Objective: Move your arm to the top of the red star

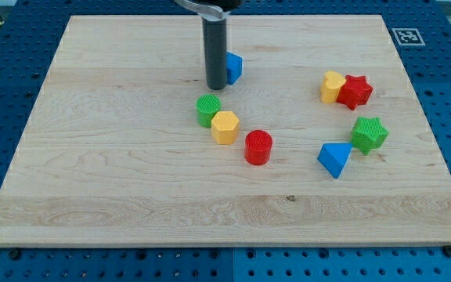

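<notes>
The red star (356, 91) lies at the view's right, touching a yellow block (333, 86) on its left side. My tip (215, 86) stands near the view's top centre, far to the left of the red star. It is right beside a blue block (233, 67), which it partly hides. A green cylinder (208, 109) lies just below my tip.
A yellow hexagon (225, 127) touches the green cylinder. A red cylinder (258, 147) lies below and right of it. A green star (369, 134) and a blue triangle (334, 159) lie below the red star. The wooden board (92, 157) ends in blue pegboard.
</notes>
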